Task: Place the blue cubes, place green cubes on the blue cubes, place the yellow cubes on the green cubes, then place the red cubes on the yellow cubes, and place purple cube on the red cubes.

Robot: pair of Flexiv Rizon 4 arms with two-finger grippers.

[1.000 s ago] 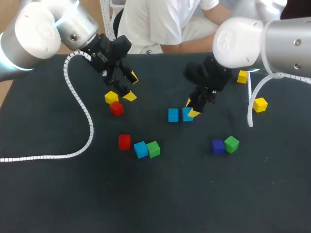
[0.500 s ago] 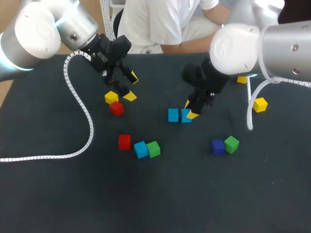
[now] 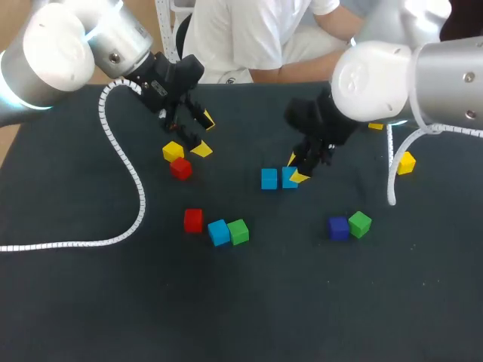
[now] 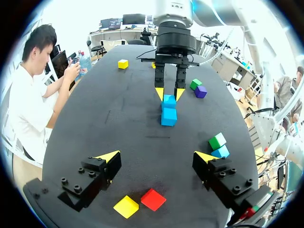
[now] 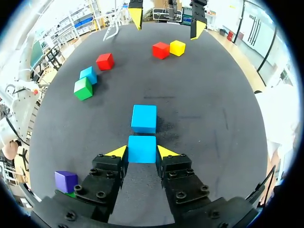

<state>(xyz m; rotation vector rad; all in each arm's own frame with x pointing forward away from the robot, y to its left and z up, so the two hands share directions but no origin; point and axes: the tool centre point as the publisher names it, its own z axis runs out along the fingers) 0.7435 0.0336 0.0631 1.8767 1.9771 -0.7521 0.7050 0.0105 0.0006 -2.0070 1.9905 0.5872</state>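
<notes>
My right gripper (image 3: 296, 170) (image 5: 142, 151) is shut on a blue cube (image 3: 289, 178) (image 5: 142, 148), low at the table's middle. A second blue cube (image 3: 269, 179) (image 5: 144, 118) lies just ahead of it, close beside the held one. My left gripper (image 3: 198, 134) (image 4: 156, 156) hangs open at the back left, above a yellow cube (image 3: 173, 151) (image 4: 126, 206) and a red cube (image 3: 180, 168) (image 4: 153, 199). Nearer the front lie a red cube (image 3: 193, 220), a blue cube (image 3: 219, 232) and a green cube (image 3: 238, 231) in a row. A purple cube (image 3: 338, 227) touches a green cube (image 3: 360, 224) at the right.
Two more yellow cubes (image 3: 406, 162) (image 3: 376, 125) lie at the far right, partly behind my right arm. A white coiled cable (image 3: 113, 143) trails from my left arm across the left side of the table. The front of the dark table (image 3: 302, 317) holds nothing.
My right gripper has stayed in place with its blue cube, close to the other blue cube. The left arm has kept still.
</notes>
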